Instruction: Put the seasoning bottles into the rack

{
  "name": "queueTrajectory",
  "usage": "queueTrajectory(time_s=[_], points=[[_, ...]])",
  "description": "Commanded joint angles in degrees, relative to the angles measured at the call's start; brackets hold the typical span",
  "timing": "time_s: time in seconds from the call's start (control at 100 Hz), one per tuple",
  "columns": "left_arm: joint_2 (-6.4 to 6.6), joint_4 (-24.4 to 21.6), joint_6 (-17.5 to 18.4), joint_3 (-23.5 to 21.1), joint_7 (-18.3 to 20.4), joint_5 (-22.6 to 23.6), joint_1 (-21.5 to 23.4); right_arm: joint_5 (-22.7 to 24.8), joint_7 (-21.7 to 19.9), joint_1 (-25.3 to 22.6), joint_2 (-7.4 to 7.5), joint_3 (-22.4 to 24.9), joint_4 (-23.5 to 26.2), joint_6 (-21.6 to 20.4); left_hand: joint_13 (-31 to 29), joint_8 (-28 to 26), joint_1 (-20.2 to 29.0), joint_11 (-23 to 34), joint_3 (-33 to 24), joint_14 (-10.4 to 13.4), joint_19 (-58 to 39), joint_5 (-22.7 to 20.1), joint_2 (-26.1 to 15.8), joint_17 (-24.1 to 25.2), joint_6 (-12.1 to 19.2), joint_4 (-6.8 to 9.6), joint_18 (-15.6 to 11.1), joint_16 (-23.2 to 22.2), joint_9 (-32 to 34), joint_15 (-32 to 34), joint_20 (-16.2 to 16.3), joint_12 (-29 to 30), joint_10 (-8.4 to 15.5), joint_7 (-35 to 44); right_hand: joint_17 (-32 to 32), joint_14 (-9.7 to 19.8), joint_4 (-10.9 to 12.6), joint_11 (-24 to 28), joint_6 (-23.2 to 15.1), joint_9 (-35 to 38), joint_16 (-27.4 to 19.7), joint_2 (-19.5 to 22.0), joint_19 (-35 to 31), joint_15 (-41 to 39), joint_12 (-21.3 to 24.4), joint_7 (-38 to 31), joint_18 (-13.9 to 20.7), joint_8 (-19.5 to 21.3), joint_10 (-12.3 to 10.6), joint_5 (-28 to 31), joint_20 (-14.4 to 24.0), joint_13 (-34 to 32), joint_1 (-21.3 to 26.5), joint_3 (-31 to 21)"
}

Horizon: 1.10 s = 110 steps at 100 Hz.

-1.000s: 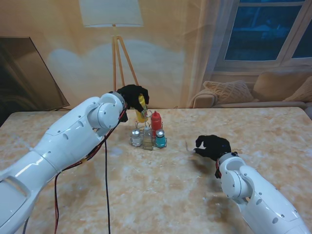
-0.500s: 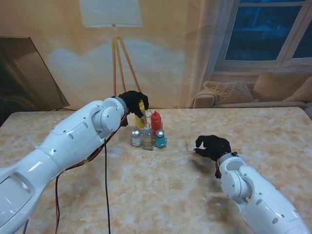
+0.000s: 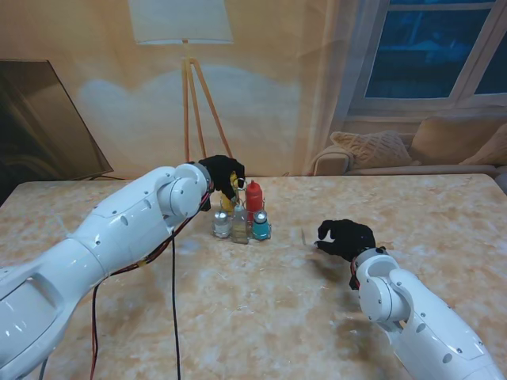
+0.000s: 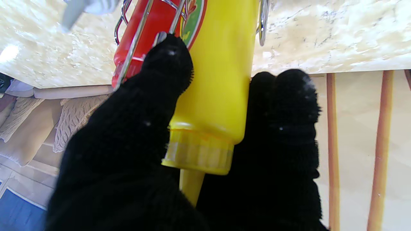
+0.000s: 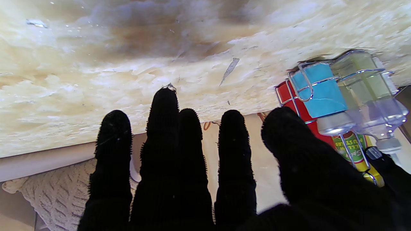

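Both arms are big, round and shiny white, made of smooth fat parts joined at rounded joints. The left arm (image 3: pixel 119 229) has small dark screw dots on its shell, and thin red and black cables (image 3: pixel 172 301) hang down from it in long loops. The right arm (image 3: pixel 412 317) has the same little dots and a bit of red wire at its wrist. Each robot hand wears a fuzzy black knit glove: the left robot hand (image 3: pixel 222 172) and the right robot hand (image 3: pixel 346 237). Its fingers (image 5: pixel 165 154) look thick, soft and bristly.

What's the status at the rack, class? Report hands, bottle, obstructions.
Left hand shut on yellow bottle, lowering into rack. Right hand open, idle above table. Red bottle adjacent.
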<state>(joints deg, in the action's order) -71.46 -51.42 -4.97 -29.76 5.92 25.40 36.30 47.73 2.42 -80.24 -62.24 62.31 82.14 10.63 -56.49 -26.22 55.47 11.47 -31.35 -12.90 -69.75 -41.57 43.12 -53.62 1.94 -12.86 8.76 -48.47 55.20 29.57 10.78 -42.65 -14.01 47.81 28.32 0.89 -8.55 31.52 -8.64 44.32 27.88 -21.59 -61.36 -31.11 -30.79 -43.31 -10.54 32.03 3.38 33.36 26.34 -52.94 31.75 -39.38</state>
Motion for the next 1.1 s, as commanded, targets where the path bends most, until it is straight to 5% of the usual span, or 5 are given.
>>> queueTrajectory(time_s=[0.0,0.44,0.65,0.77,1.09], points=[[-0.55,0.39,0.25,0.19,1.06,-0.36,-0.11,0.14,-0.77,-0.56,-0.25,-0.09,0.28,-0.07,-3.02,-2.18,8.39,5.24,-9.36,-0.87,-0.47,-2.86,-5.34,1.54,-2.98,2.13,-13.52,-0.15,3.22,1.42,0.36,-1.69,5.01,8.06,0.07,0.59,-1.71,0.77,-1.05,1.04,1.21,-1.66,-1.14,-0.84,0.18,-1.05,0.05,-0.46,-0.36,-0.01,-0.15,-0.6,0.89,-0.91],[0.25,-0.46,0.71,0.05,2.96,-0.58,0.27,0.37,-0.82,-0.6,-0.21,-0.03,0.33,-0.05,6.5,-1.95,0.43,17.07,-11.67,-2.86,11.84,-1.91,-3.87,6.54,-9.17,0.14,-7.6,9.73,-10.43,-0.68,11.79,15.8,0.7,-6.59,0.11,0.6,-1.76,0.77,-1.14,1.04,1.22,-2.05,-1.15,-0.86,0.19,-1.08,0.01,-0.43,-0.39,0.02,-0.16,-0.67,0.99,-1.19],[1.15,-2.17,1.45,-1.04,3.58,-0.02,0.97,0.43,-0.91,-0.63,-0.18,-0.01,0.37,-0.06,12.51,-3.25,-6.94,14.82,-16.8,-4.36,16.97,-1.46,-4.86,13.42,-10.73,0.32,-1.49,11.56,-13.4,-3.49,13.19,16.82,0.2,-14.05,0.07,0.72,-1.83,0.78,-1.27,1.03,1.22,-2.4,-1.14,-0.88,0.19,-1.07,0.03,-0.43,-0.51,-0.03,-0.16,-0.75,0.96,-1.51],[1.46,-2.61,1.85,-1.28,3.99,0.24,1.03,0.49,-0.9,-0.71,-0.17,0.08,0.41,-0.16,15.11,-2.9,-10.97,13.65,-19.85,-4.76,18.05,-1.16,-6.1,18.25,-11.62,3.06,1.6,12.36,-14.75,-4.65,13.56,17.27,-0.01,-17.64,0.09,0.62,-1.9,0.79,-1.4,1.07,1.23,-2.56,-1.16,-0.88,0.2,-1.1,0.02,-0.44,-0.53,-0.03,-0.15,-0.75,0.94,-1.69],[1.74,-3.3,2.56,-2.41,3.43,0.5,1.64,0.61,-0.9,-0.7,-0.16,0.09,0.41,-0.18,21.54,-0.41,-14.92,10.0,-20.0,-7.14,18.28,0.29,-7.19,27.07,-12.24,4.08,4.86,13.97,-17.69,-6.75,12.17,19.44,-1.37,-24.3,0.12,0.8,-1.98,0.77,-1.35,1.07,1.23,-3.11,-1.13,-0.85,0.22,-1.07,0.08,-0.46,-0.52,-0.06,-0.14,-0.77,0.85,-2.31]])
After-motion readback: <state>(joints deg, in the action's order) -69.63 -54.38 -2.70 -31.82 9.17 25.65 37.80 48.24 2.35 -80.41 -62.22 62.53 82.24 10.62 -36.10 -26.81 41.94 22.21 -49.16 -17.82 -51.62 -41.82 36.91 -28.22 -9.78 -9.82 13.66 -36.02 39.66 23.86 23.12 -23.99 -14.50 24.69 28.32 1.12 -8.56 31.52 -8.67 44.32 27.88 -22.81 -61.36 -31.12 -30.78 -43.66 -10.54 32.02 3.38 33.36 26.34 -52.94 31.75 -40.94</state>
